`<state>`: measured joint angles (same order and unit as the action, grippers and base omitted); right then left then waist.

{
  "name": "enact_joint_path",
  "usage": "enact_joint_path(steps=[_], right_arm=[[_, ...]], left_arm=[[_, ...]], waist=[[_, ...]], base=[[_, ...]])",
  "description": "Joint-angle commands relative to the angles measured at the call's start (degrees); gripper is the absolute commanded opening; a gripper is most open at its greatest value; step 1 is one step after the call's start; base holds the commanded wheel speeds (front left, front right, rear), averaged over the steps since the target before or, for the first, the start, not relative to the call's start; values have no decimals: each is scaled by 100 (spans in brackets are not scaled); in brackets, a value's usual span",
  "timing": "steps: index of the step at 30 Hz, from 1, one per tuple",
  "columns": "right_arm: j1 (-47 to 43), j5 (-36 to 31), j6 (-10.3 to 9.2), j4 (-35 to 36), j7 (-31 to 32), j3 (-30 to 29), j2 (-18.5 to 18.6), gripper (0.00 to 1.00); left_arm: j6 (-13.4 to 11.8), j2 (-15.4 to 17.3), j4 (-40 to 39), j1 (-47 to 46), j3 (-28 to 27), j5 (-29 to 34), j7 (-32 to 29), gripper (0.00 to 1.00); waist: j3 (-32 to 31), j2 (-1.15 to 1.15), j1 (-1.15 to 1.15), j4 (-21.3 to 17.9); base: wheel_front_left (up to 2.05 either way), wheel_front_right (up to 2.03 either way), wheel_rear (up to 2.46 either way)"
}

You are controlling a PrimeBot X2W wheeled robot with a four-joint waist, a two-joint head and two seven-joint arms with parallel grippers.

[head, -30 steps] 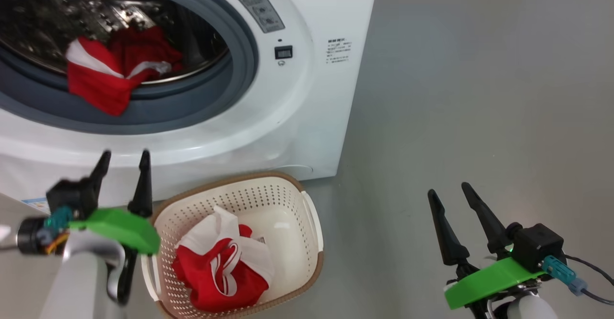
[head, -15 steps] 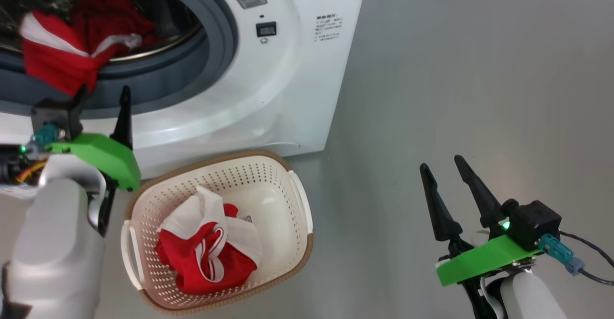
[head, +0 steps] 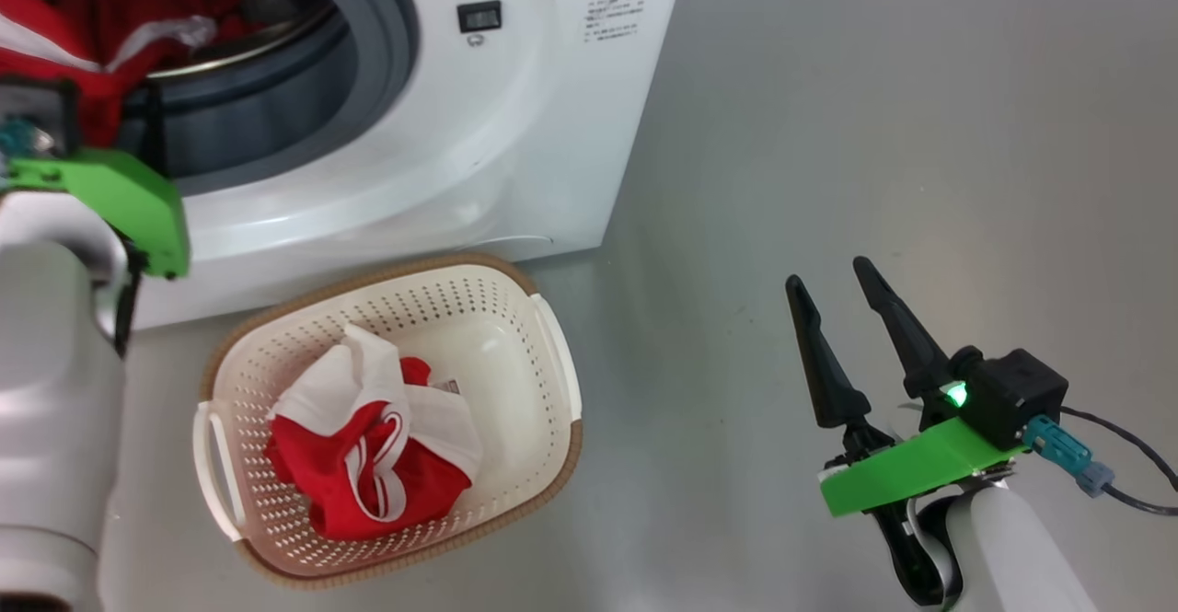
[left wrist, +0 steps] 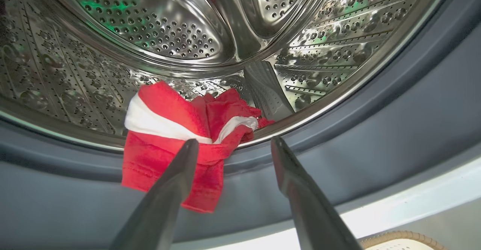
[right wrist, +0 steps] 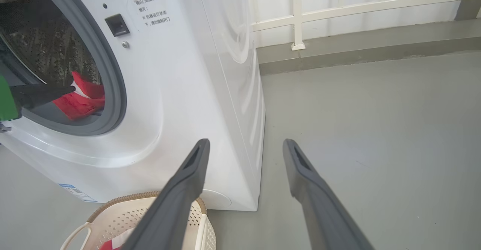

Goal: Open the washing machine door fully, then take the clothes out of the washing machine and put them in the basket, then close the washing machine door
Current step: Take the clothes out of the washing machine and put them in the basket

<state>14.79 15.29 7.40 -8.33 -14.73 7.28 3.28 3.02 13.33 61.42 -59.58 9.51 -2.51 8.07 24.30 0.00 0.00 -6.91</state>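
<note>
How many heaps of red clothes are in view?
2. One heap lies in the basket; the other hangs over the washing machine's drum lip onto the gasket. Either may hide more garments.

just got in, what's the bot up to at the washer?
It is unloading the washing machine into the basket in front of it. The left gripper, open, is aimed at a red and white garment that hangs out of the drum onto the grey gasket; nothing is gripped yet. A second garment already lies in the basket. The right gripper is open and empty above the floor, right of the machine.
</note>
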Motion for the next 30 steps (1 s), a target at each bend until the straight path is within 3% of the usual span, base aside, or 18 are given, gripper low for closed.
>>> enact_joint_path(steps=[1, 14, 30], right_arm=[[91, 103, 9, 157, -27, 174, -39, 100], [302, 239, 9, 223, -27, 313, -40, 100], [430, 401, 9, 253, -27, 490, -40, 100]], left_arm=[[-76, 333, 32, -230, -81, 47, 6, 100], [-240, 740, 907, -1048, 91, 156, 66, 100], [-415, 1023, 1168, -1406, 221, 130, 14, 100]], waist=[[119, 0, 0, -97], [520, 0, 0, -342], [689, 0, 0, -546]], base=[[0, 0, 0], [0, 0, 0], [0, 0, 0]])
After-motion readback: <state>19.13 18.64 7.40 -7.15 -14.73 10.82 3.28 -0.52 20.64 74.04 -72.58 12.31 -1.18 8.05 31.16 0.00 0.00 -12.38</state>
